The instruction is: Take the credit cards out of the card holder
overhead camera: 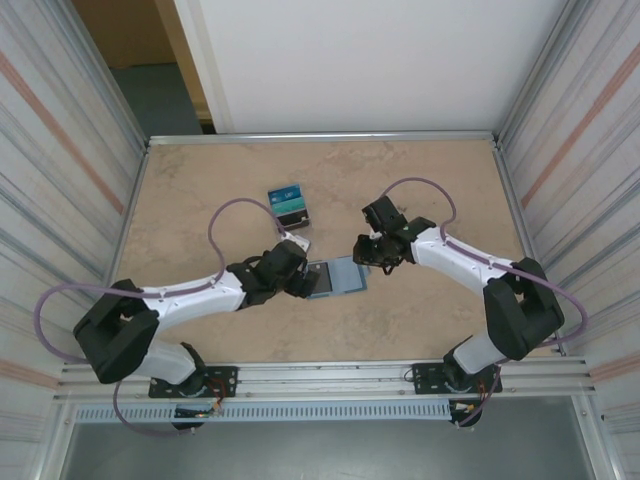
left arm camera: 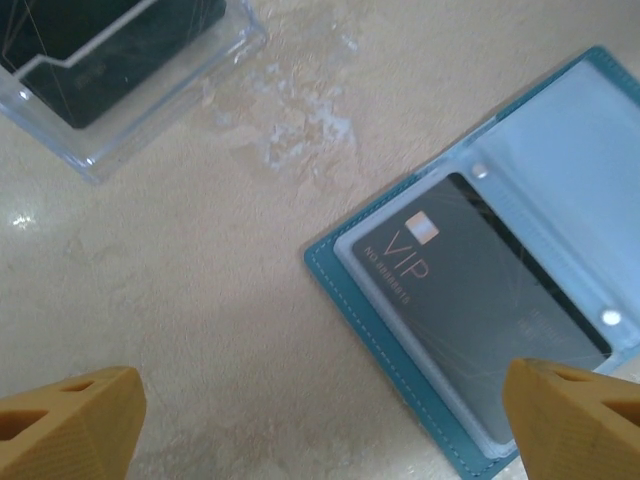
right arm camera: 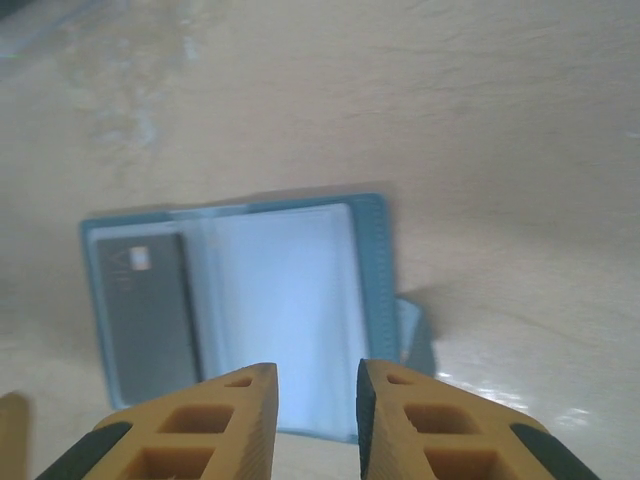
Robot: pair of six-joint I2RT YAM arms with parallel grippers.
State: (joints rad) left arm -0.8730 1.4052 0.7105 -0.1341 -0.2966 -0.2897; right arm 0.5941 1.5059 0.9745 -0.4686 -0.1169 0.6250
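- Small flat teal-blue bifold card holder (overhead camera: 350, 275) (left arm camera: 378, 330) (right arm camera: 376, 260) is lying open, pocket side up, on the beige marbled tabletop (overhead camera: 430, 190), between the two grippers.
- Dark grey credit card marked "VIP" (left arm camera: 480, 300) (right arm camera: 150, 310) is sitting inside the holder's clear plastic sleeve, on the panel nearest the left arm.
- The holder's other panel is showing pale, blank sleeves. One sleeve corner is sticking out past the holder's edge in the right wrist view.
- Clear acrylic card stand (overhead camera: 292, 212) (left arm camera: 150, 110) is standing on the far side of the holder, apart from it.
- Blue and teal printed credit cards (overhead camera: 287, 197) are resting in that stand. The left wrist view is also showing a dark card face in there.
- Left gripper (overhead camera: 303, 283) (left arm camera: 320, 385) is hovering at the holder's left edge, over the corner of the VIP panel. Its orange fingers (left arm camera: 70, 425) are spread wide, with nothing between them.
- Right gripper (overhead camera: 372, 255) (right arm camera: 317, 375) is hanging just off the holder's right far corner, pointing down at the blank panel. Its orange fingers (right arm camera: 200, 425) are sitting nearly together with a narrow gap, and nothing is pinched in it.
- Whether either gripper is touching the holder, I cannot tell.
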